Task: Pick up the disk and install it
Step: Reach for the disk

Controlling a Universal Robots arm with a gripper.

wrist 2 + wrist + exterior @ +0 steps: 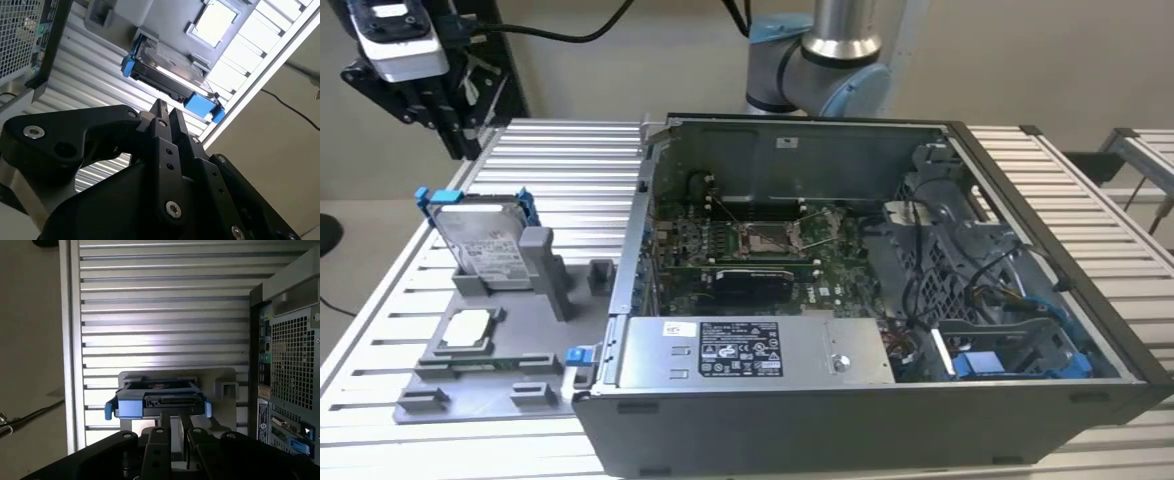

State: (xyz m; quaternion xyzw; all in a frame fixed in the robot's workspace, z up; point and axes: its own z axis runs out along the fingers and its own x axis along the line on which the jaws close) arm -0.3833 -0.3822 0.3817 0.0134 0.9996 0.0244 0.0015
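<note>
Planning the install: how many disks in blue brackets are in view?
1. The disk stands upright in the grey holder at the exterior view's left, outside the case. More may be hidden in the case's bays.

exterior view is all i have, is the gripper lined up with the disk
Observer: In the first wrist view the gripper points near the middle of the disk, apart from it.
Operator: which end faces it
Observer: The connector end, framed by the blue bracket.
Operator: holding anything
Observer: No, in both wrist views it is empty.
</note>
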